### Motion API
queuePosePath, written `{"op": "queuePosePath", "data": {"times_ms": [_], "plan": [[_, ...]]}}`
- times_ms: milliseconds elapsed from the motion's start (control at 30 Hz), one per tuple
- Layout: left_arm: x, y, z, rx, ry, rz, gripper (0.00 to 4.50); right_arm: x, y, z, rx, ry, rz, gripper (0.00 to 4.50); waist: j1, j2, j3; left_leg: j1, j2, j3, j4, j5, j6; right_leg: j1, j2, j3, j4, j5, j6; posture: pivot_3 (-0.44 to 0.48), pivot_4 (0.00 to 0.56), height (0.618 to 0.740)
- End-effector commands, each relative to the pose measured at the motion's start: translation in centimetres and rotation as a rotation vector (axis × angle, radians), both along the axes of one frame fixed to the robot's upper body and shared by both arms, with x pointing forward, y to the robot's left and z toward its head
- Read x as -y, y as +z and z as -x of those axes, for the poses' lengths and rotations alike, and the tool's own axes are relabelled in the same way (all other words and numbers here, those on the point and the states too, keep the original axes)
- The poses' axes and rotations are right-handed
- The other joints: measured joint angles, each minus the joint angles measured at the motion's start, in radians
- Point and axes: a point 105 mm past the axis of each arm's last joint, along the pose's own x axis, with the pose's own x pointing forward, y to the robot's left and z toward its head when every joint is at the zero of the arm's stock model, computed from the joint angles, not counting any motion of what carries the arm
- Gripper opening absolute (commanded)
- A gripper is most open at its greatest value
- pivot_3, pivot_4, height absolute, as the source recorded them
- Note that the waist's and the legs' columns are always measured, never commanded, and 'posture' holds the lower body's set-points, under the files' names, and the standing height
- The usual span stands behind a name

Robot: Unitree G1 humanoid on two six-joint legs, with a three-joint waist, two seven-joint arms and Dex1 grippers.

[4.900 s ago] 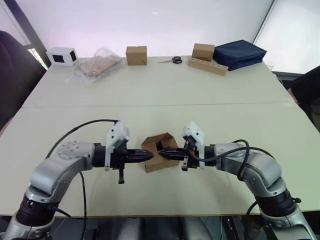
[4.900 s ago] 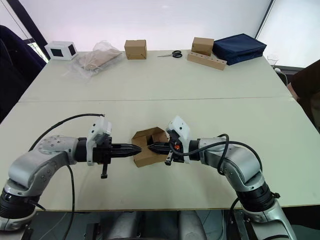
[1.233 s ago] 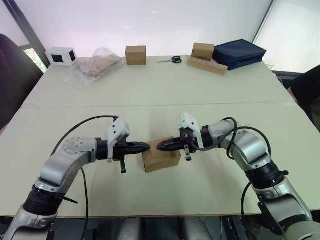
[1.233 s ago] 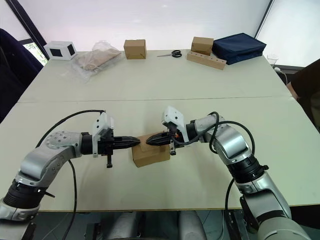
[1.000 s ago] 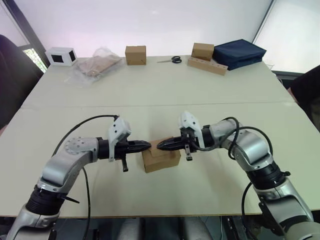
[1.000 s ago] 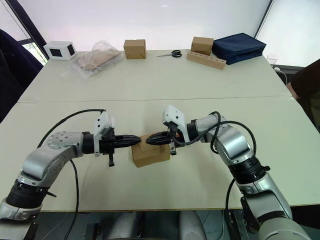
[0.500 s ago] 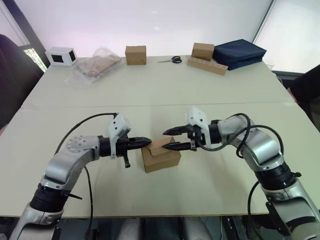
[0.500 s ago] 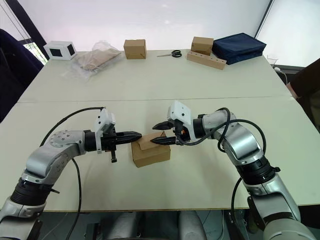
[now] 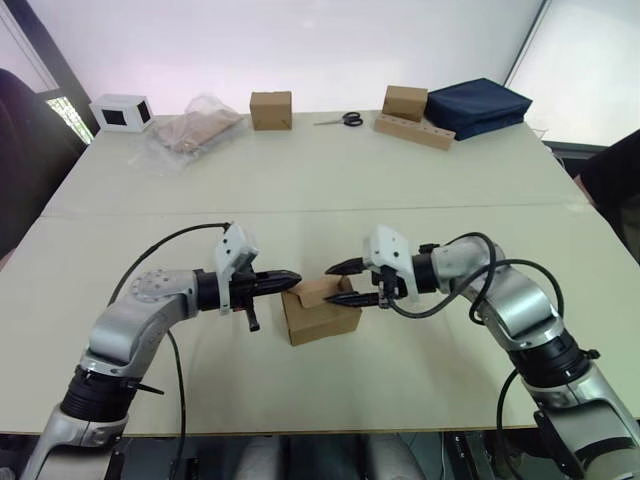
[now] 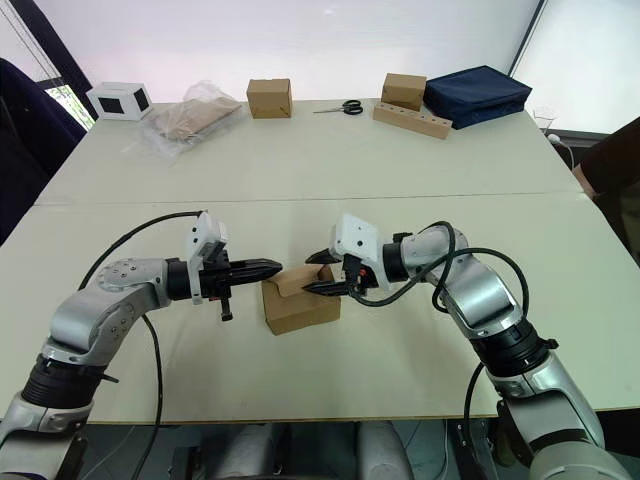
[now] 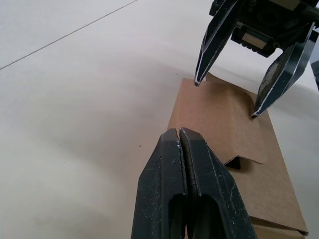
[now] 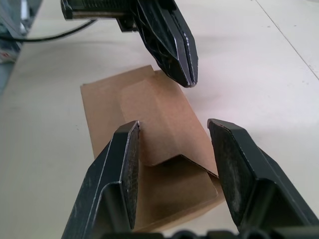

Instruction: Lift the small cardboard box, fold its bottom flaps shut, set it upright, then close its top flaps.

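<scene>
Cardboard box (image 9: 320, 310), small and brown, stands on the big pale desk (image 9: 330, 180) near the front edge, between the two arms. Its top is not fully closed: one flap with a rounded corner lies over the top but is lifted a little at one edge.

At the far edge of the desk lie other things, well apart from the box: a dark blue bag (image 9: 478, 105), a clear plastic bag (image 9: 195, 125), a wooden block (image 9: 415, 132), a white box with a black face (image 9: 123, 111), two small brown cartons (image 9: 272, 109) and scissors (image 9: 344, 120).

The left claw (image 9: 290, 280) points at the box from the left side, its two black fingers pressed together, with the tip just at the upper left edge of the box. The right claw (image 9: 340, 283) comes from the right side with its fingers spread apart. One finger is above the raised flap and the other is low, close to the flap surface. It holds nothing.
</scene>
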Motion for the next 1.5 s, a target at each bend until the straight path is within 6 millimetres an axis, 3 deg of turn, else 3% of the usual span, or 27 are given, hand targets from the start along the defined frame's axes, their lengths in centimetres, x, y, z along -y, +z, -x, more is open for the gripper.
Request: {"op": "queuePosePath", "data": {"times_ms": [33,667,833,1500], "plan": [[0.0,0.6,0.1,0.023,-0.003,0.008,0.00,0.0,0.5,-0.1,0.059,0.004,0.014,2.21,0.000,0.000,0.000,0.000,0.000,0.000,0.000,0.000,0.000,0.000,0.000,0.000,0.000,0.000,0.000,0.000,0.150,0.740],[0.2,-0.3,0.6,0.019,-0.017,-0.020,0.00,-0.5,-0.6,-0.5,0.174,0.007,0.068,2.21,0.000,0.000,0.000,0.000,0.000,0.000,0.000,0.000,0.000,0.000,0.000,0.000,0.000,0.000,0.000,0.000,0.150,0.740],[0.0,1.4,0.0,0.009,0.012,0.070,0.00,-0.6,-0.1,-0.5,0.162,-0.001,0.010,2.21,0.000,0.000,0.000,0.000,0.000,0.000,0.000,0.000,0.000,0.000,0.000,0.000,0.000,0.000,0.000,0.000,0.150,0.740],[-0.5,-0.1,0.2,0.001,0.019,-0.002,0.00,-0.5,1.9,0.5,0.122,0.046,-0.089,2.21,0.000,0.000,0.000,0.000,0.000,0.000,0.000,0.000,0.000,0.000,0.000,0.000,0.000,0.000,0.000,0.000,0.150,0.740]]}}
